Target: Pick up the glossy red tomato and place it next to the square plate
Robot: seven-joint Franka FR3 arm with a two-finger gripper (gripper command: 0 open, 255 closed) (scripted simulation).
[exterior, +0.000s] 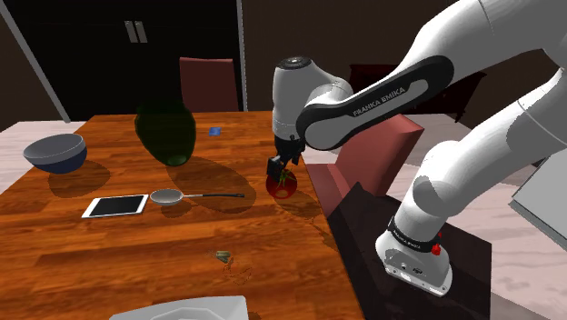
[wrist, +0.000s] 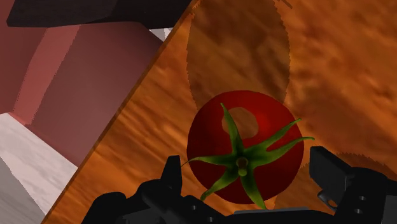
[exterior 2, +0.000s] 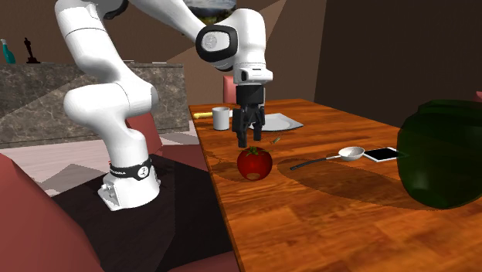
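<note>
Your hand (exterior 2: 249,141) hangs just above the tomato (exterior 2: 254,162), its fingers spread. In the wrist view one finger (wrist: 170,177) stands to each side of the fruit and neither touches it, so nothing is held.

The tomato (wrist: 245,146) sits on the wooden table (exterior: 173,241), close to the edge that faces the red chair (exterior: 373,155). It is upright: the green stalk (wrist: 242,164) points straight up at the hand, and its leaves fan out over the red top. The fruit is nearly round, so you can't pick out a long axis; only the stalk line, running vertically, gives it a direction.

In the shoulder view the tomato (exterior: 282,185) lies to the right of the spoon (exterior: 195,195), whose handle points toward it. The grey square plate (exterior: 182,309) is at that view's bottom edge, well apart from the fruit. In the second exterior view the plate (exterior 2: 282,122) lies beyond the hand, beside a white cup (exterior 2: 221,118).
</note>
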